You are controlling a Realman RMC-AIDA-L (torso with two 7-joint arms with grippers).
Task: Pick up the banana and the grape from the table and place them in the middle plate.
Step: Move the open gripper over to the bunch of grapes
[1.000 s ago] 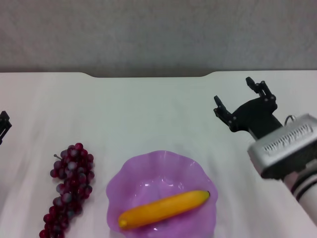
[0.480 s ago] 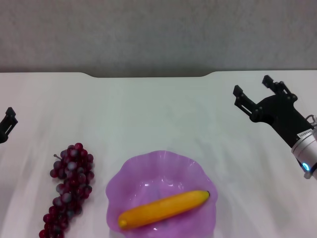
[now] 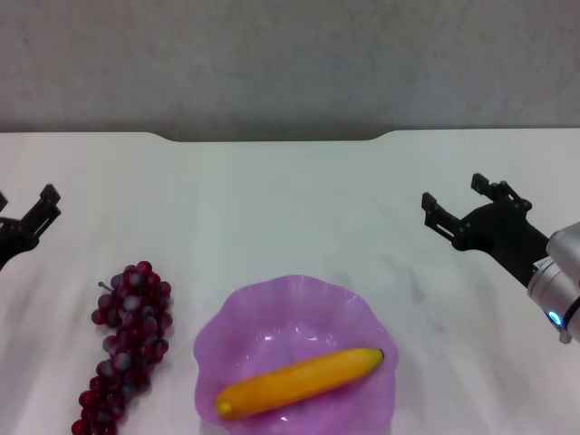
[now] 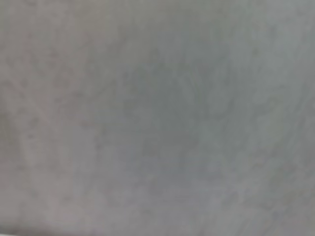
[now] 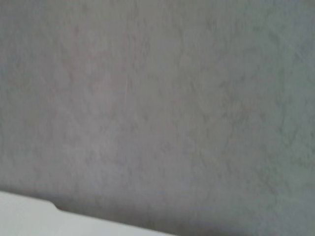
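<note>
Banana: the smooth, curved yellow-orange banana (image 3: 301,381) lies inside my middle plate, nearest to me, its dark tip pointing toward my right.
Plate: the translucent purple plate with a wavy, flower-shaped rim (image 3: 237,308) sits at the near middle of the counter and holds only the banana.
Grapes: the long bunch of dark red-purple grapes (image 3: 125,346) lies on the counter just beside the plate, on my left, apart from its rim, short stem at the far end.
Counter: the broad white counter (image 3: 290,217) carries all of this; a shallow notch cuts into its far edge.
Left jaws: my left gripper (image 3: 27,220) shows at the edge of the head view, above the counter, beyond the grapes and apart from them; the jaws stand apart with nothing between them.
Right jaws: my right gripper (image 3: 462,209) hovers over the right side of the counter, well apart from the plate, jaws spread wide and holding nothing.
Wrist views: both show a grey wall; the right one also catches a corner of the white counter (image 5: 29,216).
</note>
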